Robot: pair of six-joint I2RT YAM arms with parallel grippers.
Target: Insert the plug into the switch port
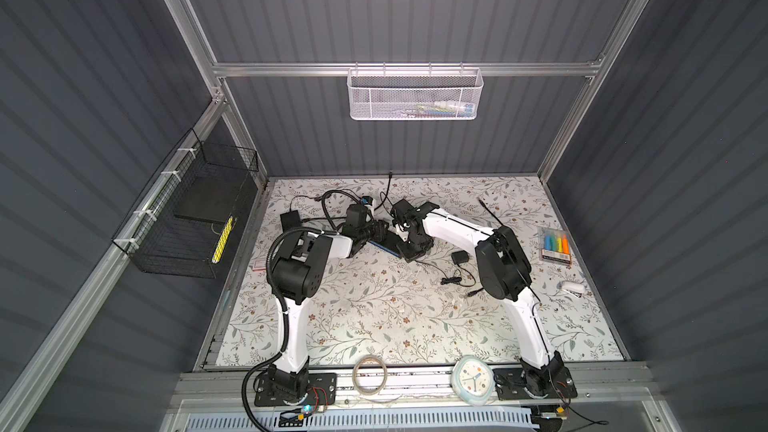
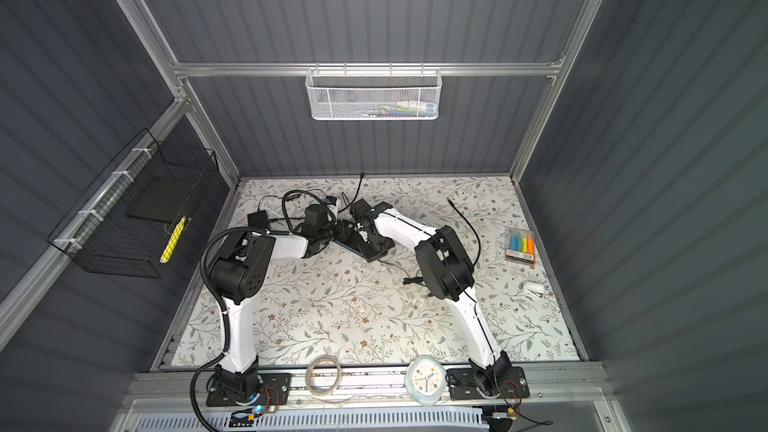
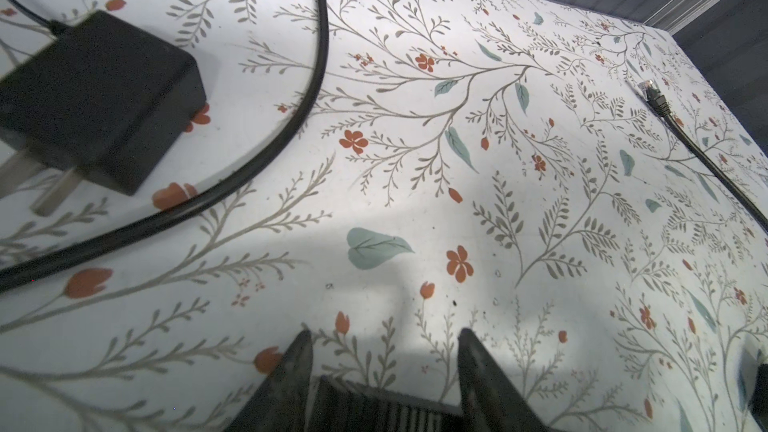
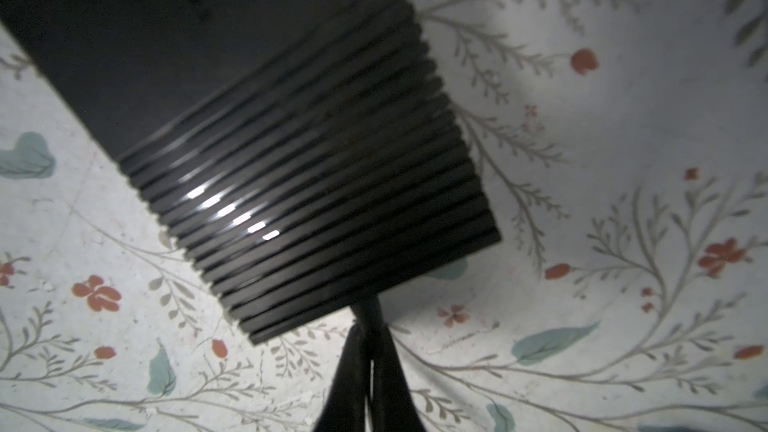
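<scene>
Grey corrugated booth with an aluminium frame, and the table [image 1: 374,317] has a floral leaf-and-flower cover. A white mesh basket [image 1: 415,93] hangs on the back rail, and a pack of highlighters [image 1: 555,245] sits off to the right. A little clock [image 1: 473,380] is parked at the front edge between the arm bases.

Both arms reach in toward the back middle of the table and meet over the switch [image 1: 385,246], a flat black box with a ribbed end. It's mostly buried under the wrists in both top views, so the wrist cams are way more useful here.

The left gripper [image 3: 384,334] has its fingers [image 3: 297,367] spread apart, with the ribbed end of the switch sitting right between them. Both edges look close to the fingers, but I wouldn't call that a grip across the box yet.

The right gripper [image 4: 370,326] is pinched tight on the plug [image 4: 368,305], a small black stub. The plug's tip is right at the edge of the switch's [image 4: 291,160] ribbed end. I honestly can't tell whether it's fully seated in the port, since that edge is dark and a bit blurry.

Also lying around are a black power adapter [image 3: 95,97] with its prongs out and an ethernet cable [image 3: 706,160], loose and well apart from the switch.
</scene>
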